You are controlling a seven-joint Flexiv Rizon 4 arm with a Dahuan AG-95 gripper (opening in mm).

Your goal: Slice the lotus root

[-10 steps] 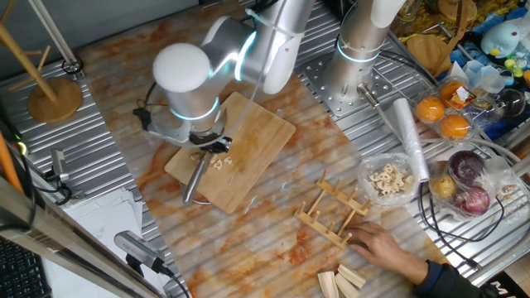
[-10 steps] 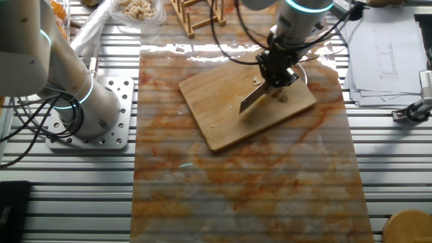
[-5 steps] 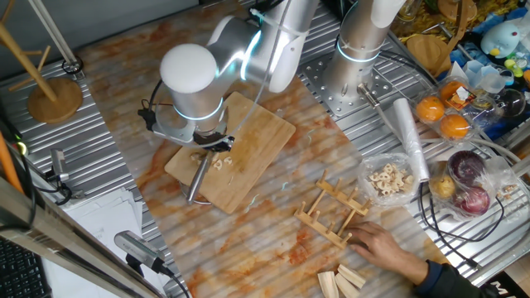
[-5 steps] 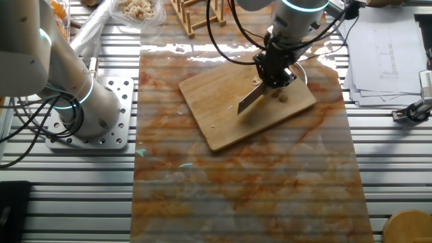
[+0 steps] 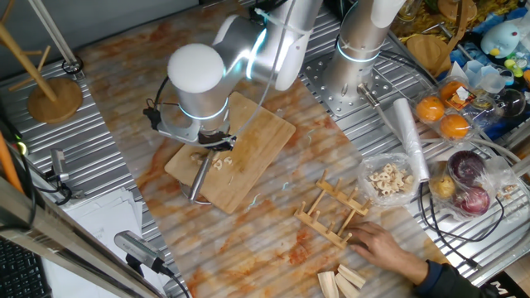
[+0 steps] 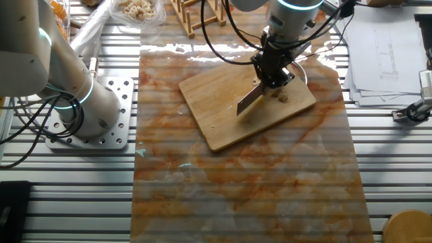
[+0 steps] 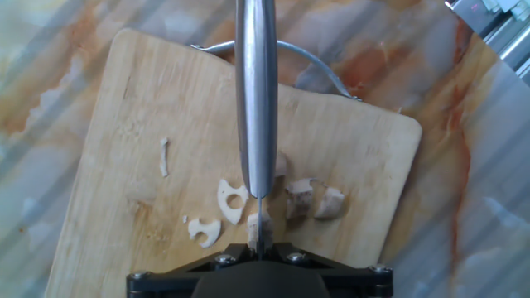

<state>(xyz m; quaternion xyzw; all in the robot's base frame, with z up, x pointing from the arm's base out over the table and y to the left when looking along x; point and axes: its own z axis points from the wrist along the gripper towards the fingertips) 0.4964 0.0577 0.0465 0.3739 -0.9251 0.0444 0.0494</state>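
The two-finger gripper [image 6: 273, 73] is clamping a steel-bladed knife [image 7: 256, 99], blade slanting down over the pale rectangular wooden cutting board [image 7: 108, 165]. Cream lotus root pieces [image 7: 313, 200] are lying beside the blade, near the board's handle end [image 7: 319, 66]; bare wood is showing beyond.
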